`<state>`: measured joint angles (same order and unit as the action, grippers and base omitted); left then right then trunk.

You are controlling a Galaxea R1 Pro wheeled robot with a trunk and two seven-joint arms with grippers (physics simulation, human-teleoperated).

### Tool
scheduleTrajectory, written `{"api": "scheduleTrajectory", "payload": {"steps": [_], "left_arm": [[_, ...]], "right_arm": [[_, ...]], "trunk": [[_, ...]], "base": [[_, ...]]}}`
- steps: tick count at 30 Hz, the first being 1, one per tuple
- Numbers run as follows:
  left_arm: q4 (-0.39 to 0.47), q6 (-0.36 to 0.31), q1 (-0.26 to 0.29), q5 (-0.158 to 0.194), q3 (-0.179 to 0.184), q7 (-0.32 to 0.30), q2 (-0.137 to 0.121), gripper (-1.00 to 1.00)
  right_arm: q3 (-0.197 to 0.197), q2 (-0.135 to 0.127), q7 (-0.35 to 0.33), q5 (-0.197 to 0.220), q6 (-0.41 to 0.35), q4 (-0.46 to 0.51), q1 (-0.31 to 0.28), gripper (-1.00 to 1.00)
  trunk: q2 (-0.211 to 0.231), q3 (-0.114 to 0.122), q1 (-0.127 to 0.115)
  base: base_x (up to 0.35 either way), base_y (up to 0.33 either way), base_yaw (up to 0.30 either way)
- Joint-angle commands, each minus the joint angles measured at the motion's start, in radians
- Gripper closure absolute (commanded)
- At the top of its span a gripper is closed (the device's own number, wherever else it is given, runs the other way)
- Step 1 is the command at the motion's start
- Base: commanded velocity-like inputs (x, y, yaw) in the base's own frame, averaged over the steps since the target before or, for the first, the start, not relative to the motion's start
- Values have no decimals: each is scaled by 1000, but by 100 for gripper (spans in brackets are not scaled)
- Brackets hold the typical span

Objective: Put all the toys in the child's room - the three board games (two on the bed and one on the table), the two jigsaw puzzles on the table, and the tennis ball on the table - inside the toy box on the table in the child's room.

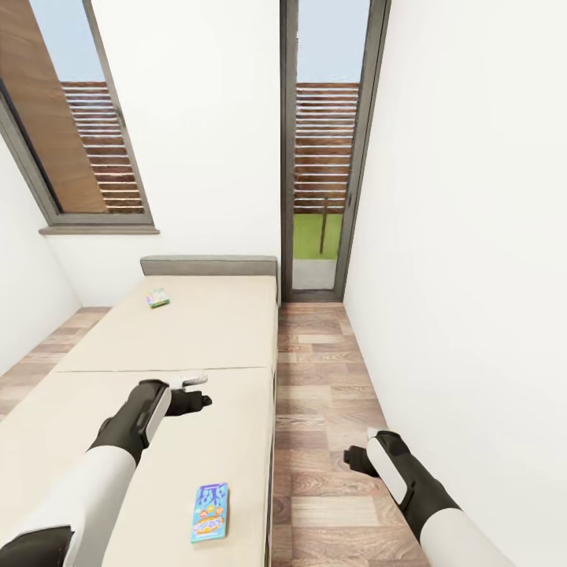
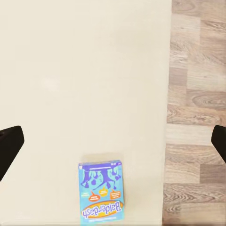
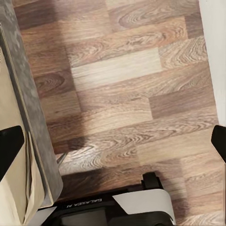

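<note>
Blue board game [image 1: 209,513] lies flat near the bed's [image 1: 220,331] right edge; second game [image 1: 158,298], near the headboard, is illegible. Left gripper [image 2: 113,146] and right gripper [image 3: 113,146] fingers spread, empty.

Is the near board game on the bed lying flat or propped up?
Flat. The blue game lies face up on the bed, its whole cover showing in the left wrist view.

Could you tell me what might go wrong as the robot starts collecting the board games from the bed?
The blue board game lies flat on the bed near its edge; a careless push by the open left gripper could slide it onto the wooden floor. The green board game sits far up by the headboard, probably beyond easy reach from here.
</note>
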<state>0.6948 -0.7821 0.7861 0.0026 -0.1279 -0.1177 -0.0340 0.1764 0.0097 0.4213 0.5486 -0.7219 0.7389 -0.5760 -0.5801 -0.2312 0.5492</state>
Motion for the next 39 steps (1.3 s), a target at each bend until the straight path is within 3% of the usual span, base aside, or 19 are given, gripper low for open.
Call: {"api": "scheduleTrajectory", "payload": {"steps": [1, 7, 15, 19, 28, 34, 39], "left_arm": [[-9, -2, 1, 0, -3, -4, 0, -100], [-72, 50, 3, -1, -5, -2, -1, -100], [-126, 104, 5, -3, -5, 1, -1, -100], [-135, 112, 5, -4, -6, 2, -1, -100], [-140, 111, 5, -5, -5, 2, -1, -100], [-141, 103, 6, -4, -6, 4, -1, -100], [-140, 100, 7, -3, -6, 3, 0, -100]], "right_arm": [[12, -1, 10, 10, -1, 5, -1, -100], [47, -1, 10, 13, -9, 71, 8, -100], [61, -2, 11, 26, -55, 228, 20, -100], [61, -1, 11, 28, -133, 306, 21, -100], [57, 7, 12, 30, -233, 457, 21, -100], [50, 23, 12, 28, -263, 502, 21, -100], [47, 25, 14, 28, -269, 509, 21, -100]], "trunk": [[-9, -5, 4], [-51, -24, 27], [-107, -49, 58], [-135, -61, 73], [-198, -90, 108], [-240, -108, 131], [-240, -108, 131]], "base": [[0, 0, 0], [0, 0, 0], [0, 0, 0], [0, 0, 0], [0, 0, 0], [0, 0, 0], [0, 0, 0]]}}
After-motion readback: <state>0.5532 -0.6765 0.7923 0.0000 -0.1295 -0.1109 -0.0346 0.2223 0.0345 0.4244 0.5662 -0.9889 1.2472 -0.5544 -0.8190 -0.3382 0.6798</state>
